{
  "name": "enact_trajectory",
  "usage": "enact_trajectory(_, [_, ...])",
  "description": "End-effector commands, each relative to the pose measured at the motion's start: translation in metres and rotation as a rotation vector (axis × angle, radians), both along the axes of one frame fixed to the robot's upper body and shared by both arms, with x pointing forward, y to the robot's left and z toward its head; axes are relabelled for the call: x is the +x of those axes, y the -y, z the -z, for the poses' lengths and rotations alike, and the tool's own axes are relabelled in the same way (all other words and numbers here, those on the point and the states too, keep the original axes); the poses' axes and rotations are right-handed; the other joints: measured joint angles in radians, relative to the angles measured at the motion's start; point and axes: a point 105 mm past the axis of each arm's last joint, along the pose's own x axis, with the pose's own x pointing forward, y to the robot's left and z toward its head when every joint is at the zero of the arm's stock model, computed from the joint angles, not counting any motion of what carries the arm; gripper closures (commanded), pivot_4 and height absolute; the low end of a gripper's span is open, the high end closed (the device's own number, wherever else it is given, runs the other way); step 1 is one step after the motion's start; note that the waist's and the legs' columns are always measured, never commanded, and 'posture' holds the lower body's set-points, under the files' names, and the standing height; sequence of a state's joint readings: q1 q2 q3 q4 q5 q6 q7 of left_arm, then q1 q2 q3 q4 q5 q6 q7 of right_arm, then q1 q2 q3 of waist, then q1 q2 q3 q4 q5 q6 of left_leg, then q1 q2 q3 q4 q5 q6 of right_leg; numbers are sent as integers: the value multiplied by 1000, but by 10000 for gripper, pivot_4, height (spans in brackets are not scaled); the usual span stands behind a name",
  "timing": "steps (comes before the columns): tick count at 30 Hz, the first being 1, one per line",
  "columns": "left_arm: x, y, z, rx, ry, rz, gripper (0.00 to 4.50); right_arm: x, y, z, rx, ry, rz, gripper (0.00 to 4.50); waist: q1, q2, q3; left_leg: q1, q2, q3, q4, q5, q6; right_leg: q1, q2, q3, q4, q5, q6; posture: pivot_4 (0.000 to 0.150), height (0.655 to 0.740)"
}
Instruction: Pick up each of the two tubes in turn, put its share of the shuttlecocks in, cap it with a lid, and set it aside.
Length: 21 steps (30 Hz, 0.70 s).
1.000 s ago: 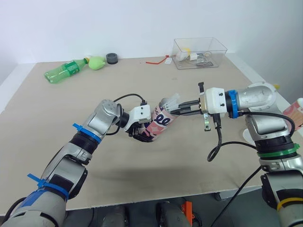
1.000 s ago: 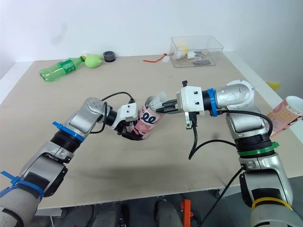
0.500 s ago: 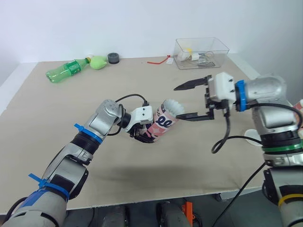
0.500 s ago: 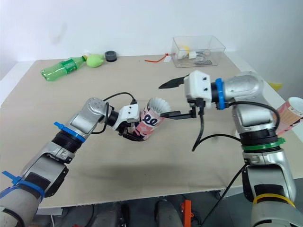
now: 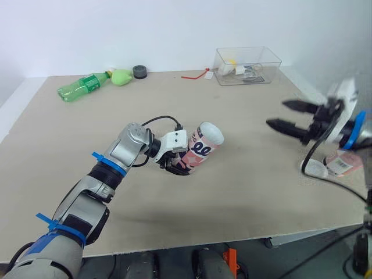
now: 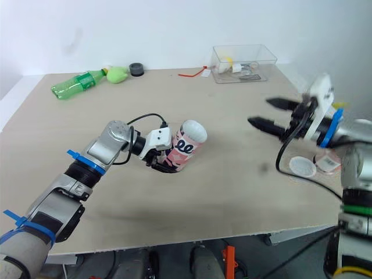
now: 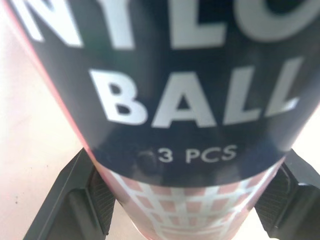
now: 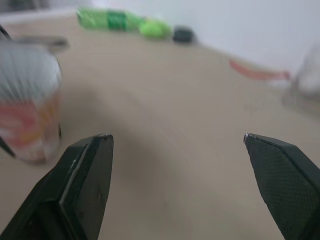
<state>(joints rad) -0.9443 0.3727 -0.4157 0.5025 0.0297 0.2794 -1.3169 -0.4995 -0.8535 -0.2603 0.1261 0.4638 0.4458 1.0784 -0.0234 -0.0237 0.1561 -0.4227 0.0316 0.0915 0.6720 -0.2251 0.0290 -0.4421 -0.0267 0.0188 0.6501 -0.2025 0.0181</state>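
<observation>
Tube [image 5: 200, 152] sits pinched at its lower end between the left gripper's [image 5: 174, 167] two fingers. It is tilted, so its mouth points up and away from them toward the right gripper [image 5: 277, 114]. A white shuttlecock [image 5: 212, 133] fills the mouth. In the left wrist view the fingers [image 7: 82, 197] press on either side of the tube's printed wall, with "BALL 3 PCS" lettered just ahead of them. The tube's base is low over the table [image 5: 232, 197]; whether it touches I cannot tell.

The right gripper hangs well apart from the tube. Its fingers are spread wide with nothing between them, tips aimed back toward the tube's mouth. In the right wrist view the fingers [image 8: 85, 175] frame bare table, and the tube stands far ahead of one tip. Below and just behind these fingers, near the table's edge, lie a white lid [image 6: 301, 167] and a second tube [image 6: 328, 161] just beside it.

Far beyond both grippers' fingertips, at the back of the table, are a green bottle [image 5: 81, 87], a black cap [image 5: 139, 71] near it, and a clear box [image 5: 247, 58].
</observation>
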Motion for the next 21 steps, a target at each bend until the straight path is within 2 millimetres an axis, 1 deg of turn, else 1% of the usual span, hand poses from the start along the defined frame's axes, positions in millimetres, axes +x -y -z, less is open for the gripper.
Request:
enact_trajectory(1, [-1, 4, -6, -5, 27, 32, 14919, -8, -33, -30, -85, 149, -119, 177, -2, 1, 0, 1, 0, 0, 0, 0, 0, 0, 1, 1, 0, -1, 2, 1500, 7400])
enact_trajectory(3, [-2, 4, -6, 1, 32, 39, 14919, -7, -48, -36, -133, 186, -187, 177, -2, 1, 0, 1, 0, 0, 1, 0, 0, 0, 3, 0, 0, 0, 2, 1500, 7400])
enact_trajectory(4, [-2, 5, -7, 3, 34, 43, 14919, -7, -54, -40, -158, 204, -215, 5625, -2, 1, 0, 1, 0, -1, 1, 1, 0, 0, 3, 0, 0, 0, 2, 1500, 7400])
enact_trajectory(5, [-2, 5, -7, 5, 36, 47, 14919, -7, -63, -44, -195, 219, -261, 9117, 0, 1, 0, 1, 0, -1, 1, 1, 1, 0, 3, 0, 0, 0, 1, 1500, 7400])
enact_trajectory(6, [-2, 6, -8, 6, 38, 51, 14919, -7, -71, -48, -235, 235, -305, 13723, 0, 1, 0, 1, 0, -1, 1, 1, 1, 0, 3, -1, 0, 0, 1, 1500, 7400])
enact_trajectory(7, [-3, 7, -8, 6, 39, 54, 14919, -8, -80, -51, -302, 251, -368, 19665, 0, 1, 0, 1, 0, -1, 1, 1, 1, 0, 4, -1, 0, 0, 1, 1500, 7400])
enact_trajectory(10, [-2, 7, -10, 7, 42, 56, 14919, -15, -97, -55, -464, 270, -535, 32638, 0, 1, 0, 1, 0, -1, 0, 1, 1, 0, 3, -1, 0, 0, 0, 1500, 7400])
enact_trajectory(11, [-2, 7, -10, 7, 43, 56, 14919, -16, -102, -57, -496, 278, -583, 39128, 1, 1, 0, 0, 0, -1, 0, 1, 1, 0, 3, -1, 0, 0, 0, 1500, 7400])
enact_trajectory(12, [-2, 7, -11, 7, 44, 55, 14919, -16, -106, -58, -528, 287, -620, 44017, 1, 1, 0, 0, 0, -1, 0, 1, 1, 0, 3, -1, 0, -1, 0, 1500, 7400])
enact_trajectory(15, [-1, 6, -11, 9, 45, 52, 14919, -16, -114, -52, -647, 294, -718, 44677, 1, 1, 0, -1, 0, -1, 0, 0, 2, -1, 2, -1, 0, -1, 0, 1500, 7400])
enact_trajectory(17, [-1, 6, -10, 9, 45, 51, 14919, -13, -118, -43, -729, 296, -770, 44677, 1, 1, 0, -1, 0, 0, 0, -1, 2, -1, 2, -1, 0, -1, -1, 1500, 7400])
enact_trajectory(20, [-2, 7, -11, 3, 41, 51, 14919, -7, -123, -35, -819, 320, -819, 44677, 1, 1, 0, -1, 0, 0, 0, -1, 2, -1, 2, -1, 0, -1, -1, 1500, 7400])
enact_trajectory(21, [-2, 7, -11, 2, 40, 52, 14919, -6, -125, -33, -848, 328, -835, 44677, 1, 1, 0, -1, 0, 0, 0, -1, 2, -1, 2, -1, 0, 1, -4, 1500, 7400])
